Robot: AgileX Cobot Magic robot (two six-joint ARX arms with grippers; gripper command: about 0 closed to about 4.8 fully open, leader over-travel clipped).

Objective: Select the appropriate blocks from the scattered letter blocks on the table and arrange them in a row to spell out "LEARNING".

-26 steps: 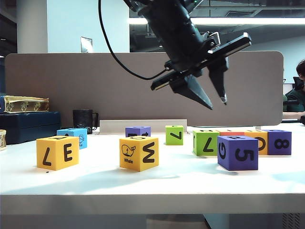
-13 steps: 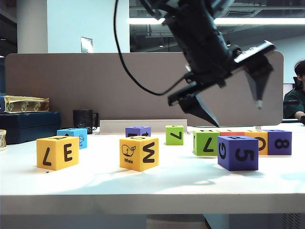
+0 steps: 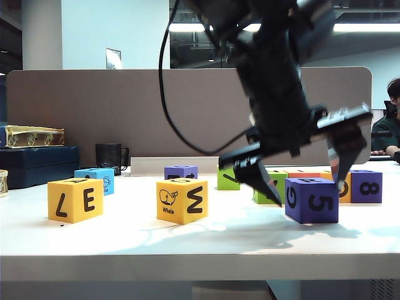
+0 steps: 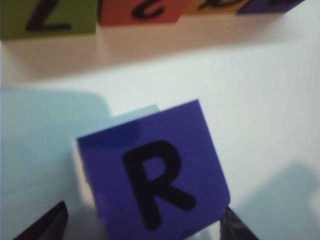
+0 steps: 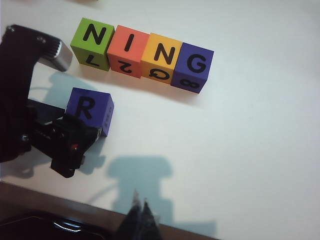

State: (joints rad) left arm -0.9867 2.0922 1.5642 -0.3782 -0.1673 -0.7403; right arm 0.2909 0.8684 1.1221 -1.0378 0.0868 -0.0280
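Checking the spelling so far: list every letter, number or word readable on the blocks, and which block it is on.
"N", "7": green block
"I", "2": red-orange block
"N", "Q": orange block
"G", "8": purple end block
"R", "G", "5": loose purple block, between open left gripper fingers
"7", "E": yellow block
"W", "Whale": yellow whale block
Blue block: unreadable

In the exterior view the left gripper and its arm are motion-blurred, and one of its fingers covers most of a green block at the purple block's ten o'clock. The left wrist view crops the row at twelve o'clock. The right gripper's fingers are cut off.
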